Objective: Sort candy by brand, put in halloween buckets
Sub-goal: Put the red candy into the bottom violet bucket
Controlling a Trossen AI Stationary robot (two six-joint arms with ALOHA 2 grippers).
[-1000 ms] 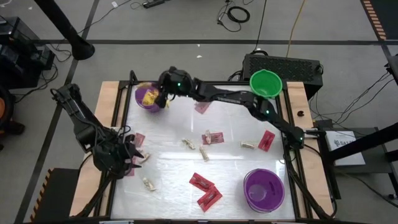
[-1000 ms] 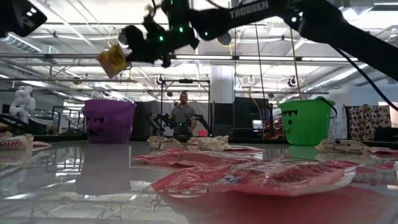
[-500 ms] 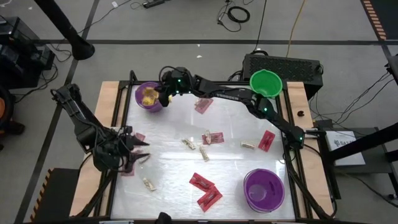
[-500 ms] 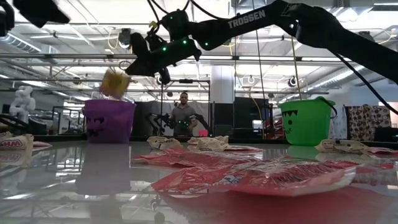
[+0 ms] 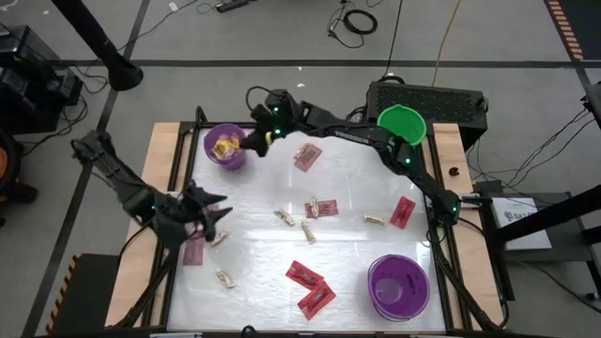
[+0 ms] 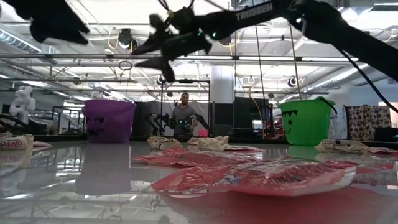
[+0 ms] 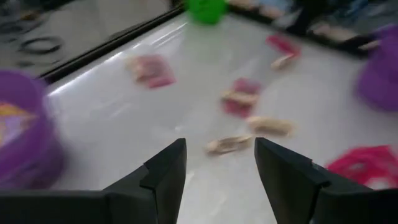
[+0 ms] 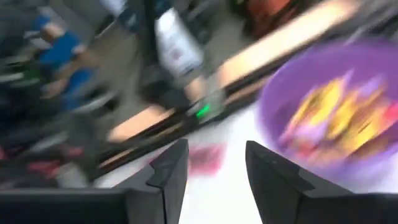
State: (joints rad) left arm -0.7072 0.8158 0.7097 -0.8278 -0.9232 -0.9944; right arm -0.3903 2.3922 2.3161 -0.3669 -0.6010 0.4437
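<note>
The far-left purple bucket [image 5: 225, 147] holds yellow packets [image 8: 336, 118]. My right gripper [image 5: 252, 141] hangs open just beside the bucket's right rim, above the table, with nothing between its fingers [image 6: 158, 48]. My left gripper [image 5: 212, 208] hovers open over the table's left side; a tan piece [image 7: 230, 144] lies ahead of it. Red packets [image 5: 310, 286] and tan pieces [image 5: 285, 217] lie flat across the table. A green bucket [image 5: 401, 125] stands at the far right and a second purple bucket [image 5: 398, 285] at the near right.
Wooden rails [image 5: 178, 155] border the table on the left and right. A dark box [image 5: 427, 97] sits behind the green bucket. Beyond the far edge, the low view shows a person [image 6: 183, 118] in the room. Bare table lies between the scattered candy in the middle.
My right gripper has opened over the far-left purple bucket, and the yellow packet it held has dropped into the bucket. It has then drawn back a little toward the table's right. My left gripper has moved slightly toward the far edge and the right.
</note>
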